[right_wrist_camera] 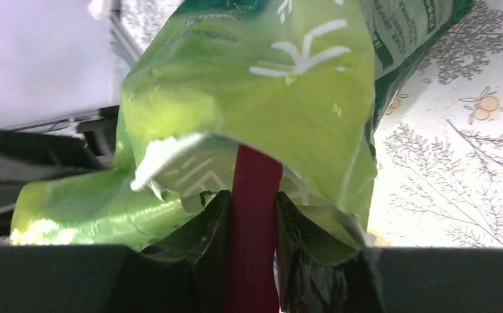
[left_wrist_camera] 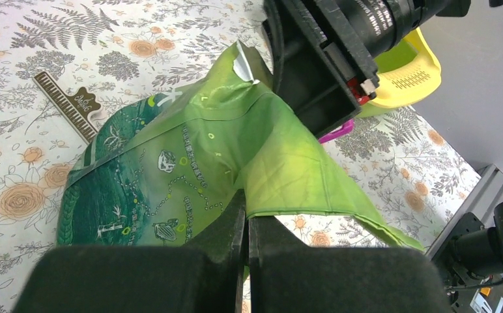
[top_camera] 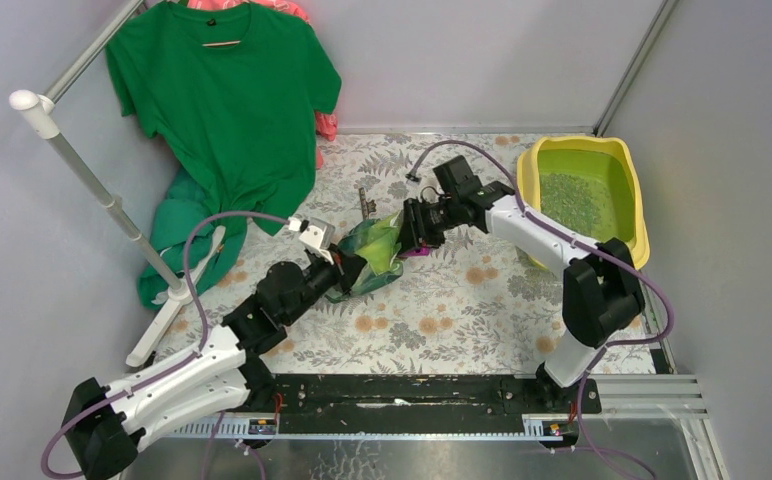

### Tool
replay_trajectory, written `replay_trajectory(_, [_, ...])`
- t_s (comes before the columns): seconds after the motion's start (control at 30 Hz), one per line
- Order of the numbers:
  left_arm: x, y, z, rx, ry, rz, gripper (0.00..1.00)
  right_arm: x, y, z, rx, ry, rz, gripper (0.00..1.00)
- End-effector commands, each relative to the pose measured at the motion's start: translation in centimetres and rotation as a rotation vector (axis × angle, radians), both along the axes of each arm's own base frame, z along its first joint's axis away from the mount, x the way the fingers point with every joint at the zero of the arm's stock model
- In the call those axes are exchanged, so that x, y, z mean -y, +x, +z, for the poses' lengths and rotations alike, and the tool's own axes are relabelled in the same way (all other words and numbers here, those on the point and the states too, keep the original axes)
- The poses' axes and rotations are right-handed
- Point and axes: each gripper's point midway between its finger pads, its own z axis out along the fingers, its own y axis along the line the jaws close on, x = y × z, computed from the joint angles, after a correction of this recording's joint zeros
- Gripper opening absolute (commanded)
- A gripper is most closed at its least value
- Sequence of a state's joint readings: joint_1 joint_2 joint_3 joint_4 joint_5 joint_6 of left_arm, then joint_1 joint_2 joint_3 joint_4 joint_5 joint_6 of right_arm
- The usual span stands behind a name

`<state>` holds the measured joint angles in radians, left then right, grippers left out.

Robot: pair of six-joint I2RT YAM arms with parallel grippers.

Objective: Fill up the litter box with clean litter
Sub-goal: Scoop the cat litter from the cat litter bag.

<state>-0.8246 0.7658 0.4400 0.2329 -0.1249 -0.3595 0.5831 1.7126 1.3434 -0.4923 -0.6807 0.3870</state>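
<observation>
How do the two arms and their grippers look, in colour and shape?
The left arm and right arm have white shells with black joints. A purple cable loops along each. The left gripper and right gripper are black and blocky.

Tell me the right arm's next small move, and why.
Probably draw the scoop out of the bag, kept level, toward the litter box. The right gripper clamps its handle, its head is hidden inside the bag mouth, the left gripper pinches the bag's edge, and clean litter covers only part of the box.
</observation>
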Motion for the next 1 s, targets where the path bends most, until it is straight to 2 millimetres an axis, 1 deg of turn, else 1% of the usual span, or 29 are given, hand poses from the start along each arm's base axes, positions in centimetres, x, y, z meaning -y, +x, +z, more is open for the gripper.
replay_trajectory(0.0, [-0.7,0.4,4.2,0.103,-0.101,0.052,0.01,-0.7,-1.9,6.1,0.002,0.299,0.087,0.00])
replay_trajectory(0.17, [-1.3,0.5,4.3,0.102,-0.095,0.078,0.01,1.2,-2.4,7.4,0.011,0.370,0.049,0.00])
replay_trajectory(0.43, [-1.9,0.7,5.1,0.112,-0.082,0.109,0.00,4.1,-3.5,8.2,0.015,0.452,0.008,0.00])
replay_trajectory(0.53, [-2.0,0.8,5.5,0.112,-0.080,0.111,0.00,5.0,-3.7,8.2,0.014,0.468,-0.012,0.00])
replay_trajectory(0.6, [-1.8,0.8,5.9,0.104,-0.089,0.105,0.00,5.4,-3.5,8.7,0.041,0.490,-0.024,0.00])
replay_trajectory(0.7, [-1.4,1.1,7.2,0.084,-0.096,0.083,0.01,5.8,-3.5,8.8,0.060,0.486,-0.064,0.00])
replay_trajectory(0.77, [-0.8,1.2,7.5,0.057,-0.075,0.065,0.01,6.0,-3.3,8.6,0.059,0.479,-0.096,0.00])
replay_trajectory(0.87, [-0.5,1.5,8.4,0.038,-0.068,0.062,0.01,6.1,-3.2,8.6,0.062,0.488,-0.126,0.00])
replay_trajectory(0.97, [-0.9,2.1,8.9,0.010,-0.063,0.086,0.01,6.3,-3.1,8.2,0.052,0.488,-0.142,0.00])
